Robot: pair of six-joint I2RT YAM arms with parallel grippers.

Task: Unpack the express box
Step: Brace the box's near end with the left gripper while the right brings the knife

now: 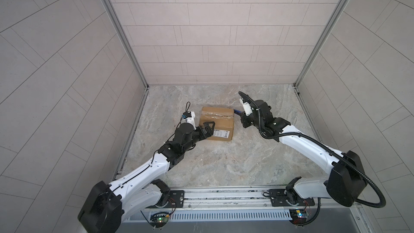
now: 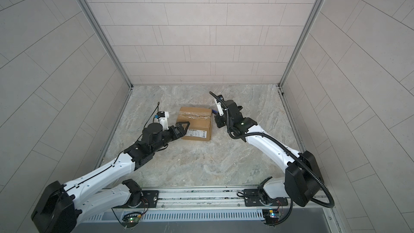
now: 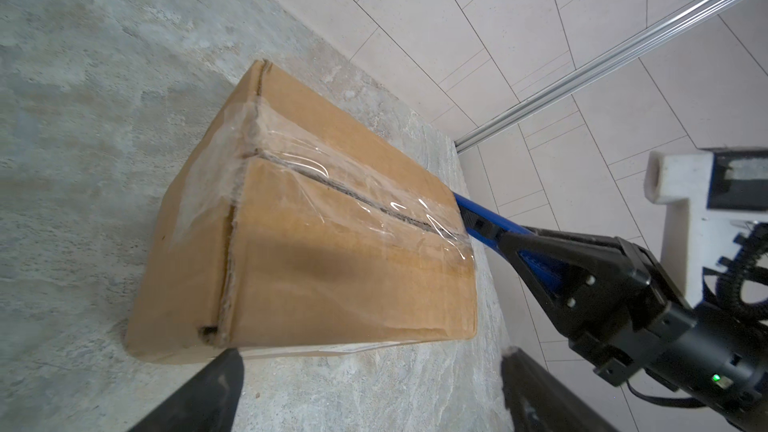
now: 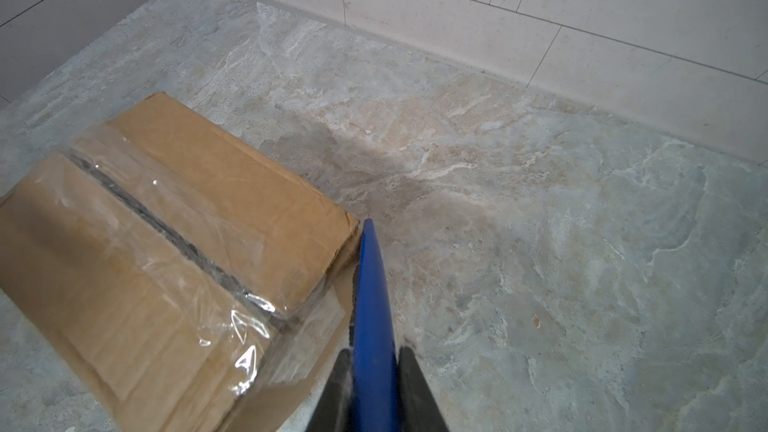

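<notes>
The express box (image 1: pixel 220 117) (image 2: pixel 197 117) is a small brown carton on the stone-patterned tabletop, with wrinkled clear tape over a dark top seam (image 3: pixel 365 197) (image 4: pixel 174 238). A white label (image 1: pixel 220 133) is on its near side. My left gripper (image 1: pixel 208 128) (image 2: pixel 182 127) (image 3: pixel 370 359) is open at the box's near left corner, with nothing between its fingers. My right gripper (image 1: pixel 241 115) (image 2: pixel 217 116) (image 4: pixel 372 357) is shut on a blue utility knife (image 4: pixel 372 284) (image 3: pixel 478 220). The knife's tip lies against the box's right end, at its far corner.
Tiled walls close in the tabletop (image 1: pixel 224 160) at the back and on both sides, with aluminium posts (image 1: pixel 121 32) in the back corners. A metal rail (image 1: pixel 224 196) carrying both arm bases runs along the front edge.
</notes>
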